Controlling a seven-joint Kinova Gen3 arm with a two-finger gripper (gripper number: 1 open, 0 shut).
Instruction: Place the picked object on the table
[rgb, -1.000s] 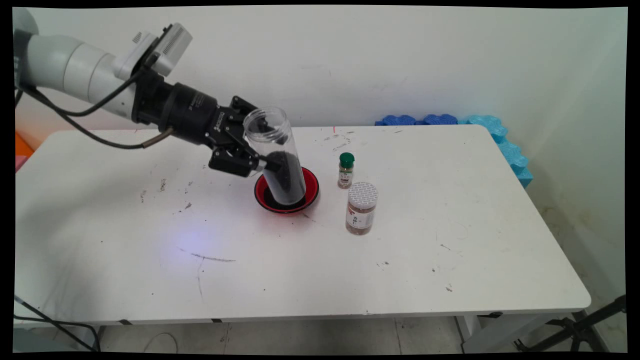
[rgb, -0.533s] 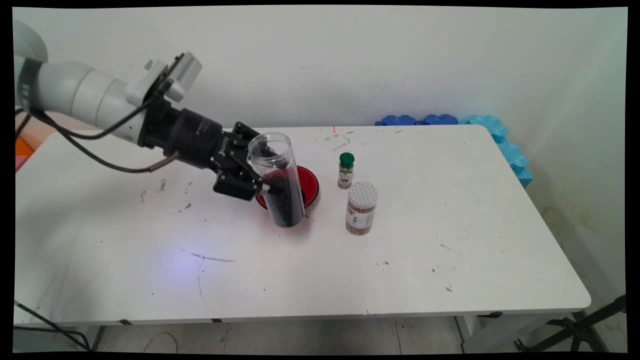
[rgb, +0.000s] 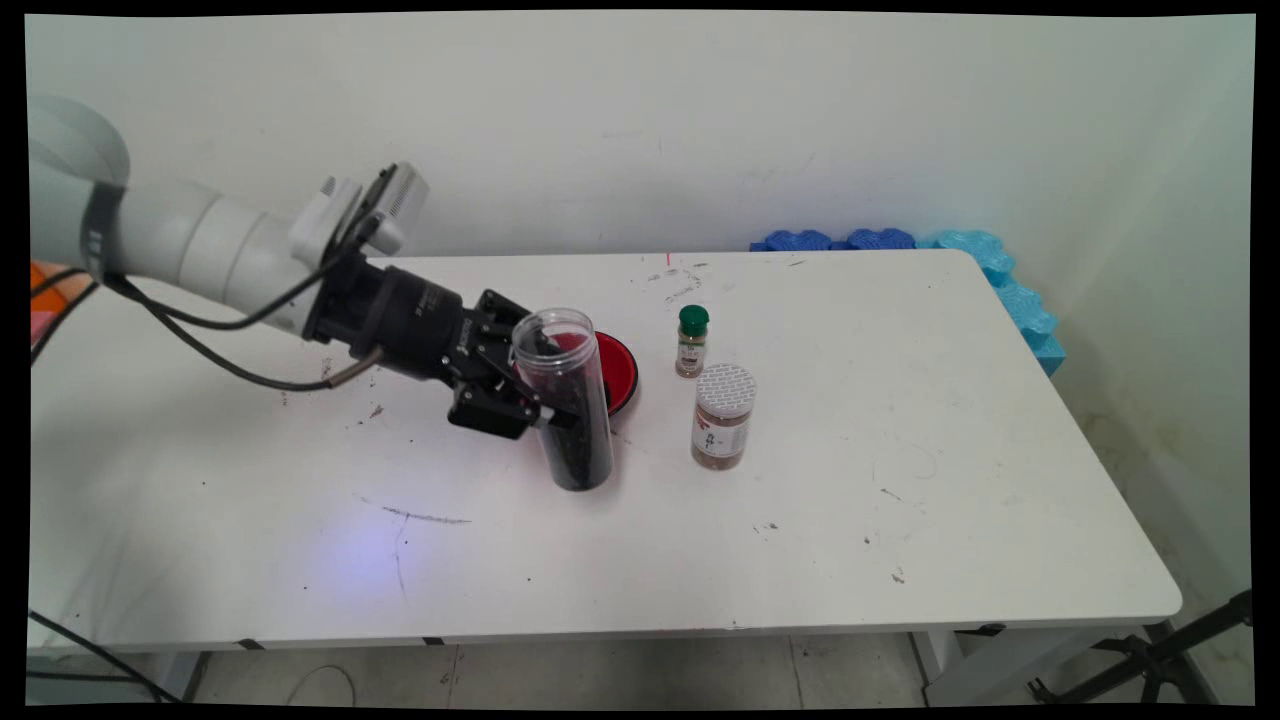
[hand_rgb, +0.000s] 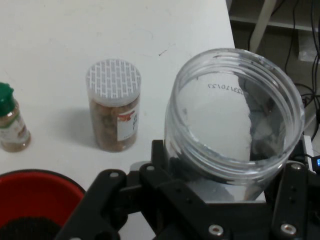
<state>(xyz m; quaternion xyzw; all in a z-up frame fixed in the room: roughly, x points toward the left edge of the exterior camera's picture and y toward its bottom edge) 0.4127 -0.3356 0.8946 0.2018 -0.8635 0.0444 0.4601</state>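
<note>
My gripper (rgb: 545, 405) is shut on a clear open-topped plastic jar (rgb: 568, 400) with dark grains in its lower part. The jar stands nearly upright, its base at or just above the table in front of a red bowl (rgb: 618, 368). In the hand view the jar's open mouth (hand_rgb: 235, 125) fills the right side above the gripper (hand_rgb: 220, 205), and the red bowl (hand_rgb: 35, 192), with dark grains inside, shows at the bottom left.
A brown spice jar with a white lid (rgb: 722, 416) (hand_rgb: 114, 110) stands right of the held jar. A small green-capped bottle (rgb: 691, 341) (hand_rgb: 11, 125) stands behind it. Blue foam pieces (rgb: 1000, 275) lie at the table's far right corner.
The arm has carried the jar down and toward the near side, from over the red bowl to the table in front of it. The jar has turned more upright.
</note>
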